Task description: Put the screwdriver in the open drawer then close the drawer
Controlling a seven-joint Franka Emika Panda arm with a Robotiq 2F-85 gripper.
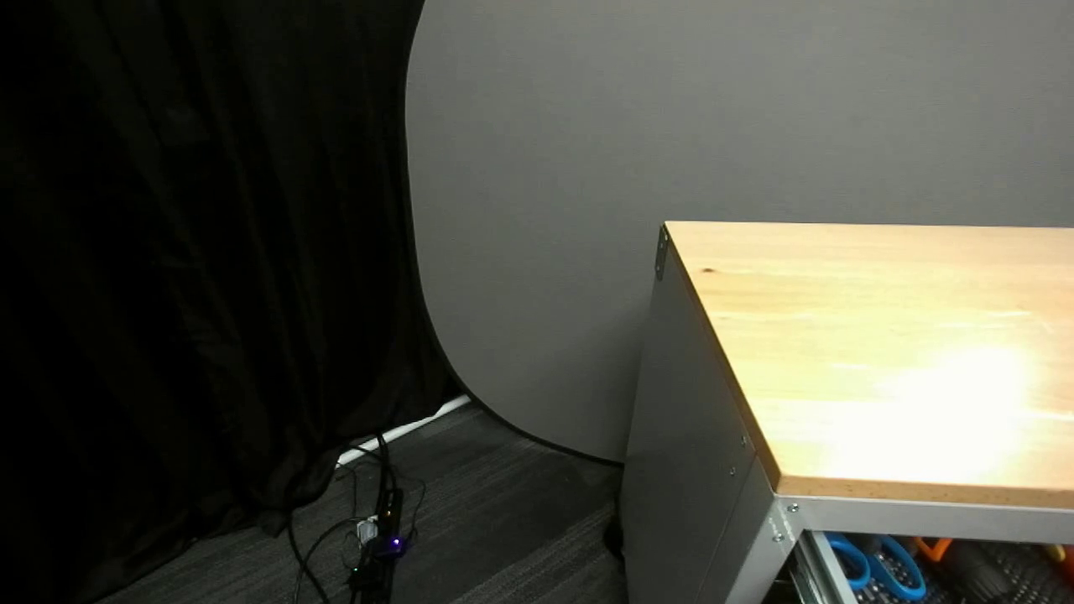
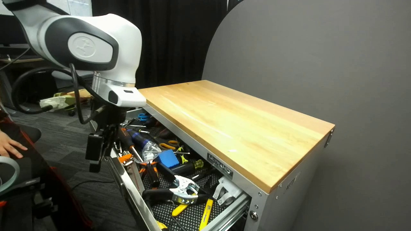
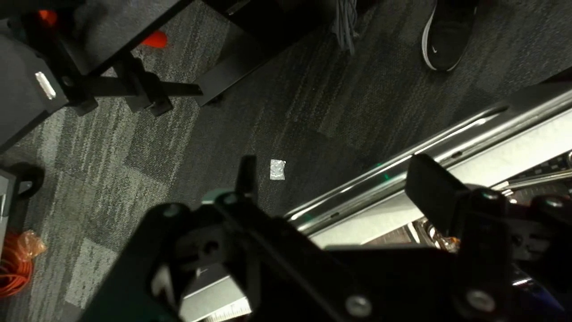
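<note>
1. A screwdriver [image 2: 184, 168], black with a yellow-green end, lies in the drawer [image 2: 135, 195], lower centre of an exterior view; I cannot tell whether it is the task's own.
2. It is right of and below the jaws there, well apart from them.
3. The gripper [image 3: 333, 176] is spread wide: in the wrist view its 2 fingers [image 3: 429, 192] stand far apart, carpet [image 3: 313, 103] and drawer edge showing in the gap.
4. The drawer is pulled out; a clamp [image 2: 185, 187] and a blue block [image 2: 168, 158] also lie in it.
5. The tabletop [image 2: 240, 128], pale wood, shows in both exterior views.
6. Behind it are a grey panel [image 1: 537, 210] and, further left, a black curtain [image 1: 210, 210].
7. A hand [image 2: 9, 144] shows at the left edge.
</note>
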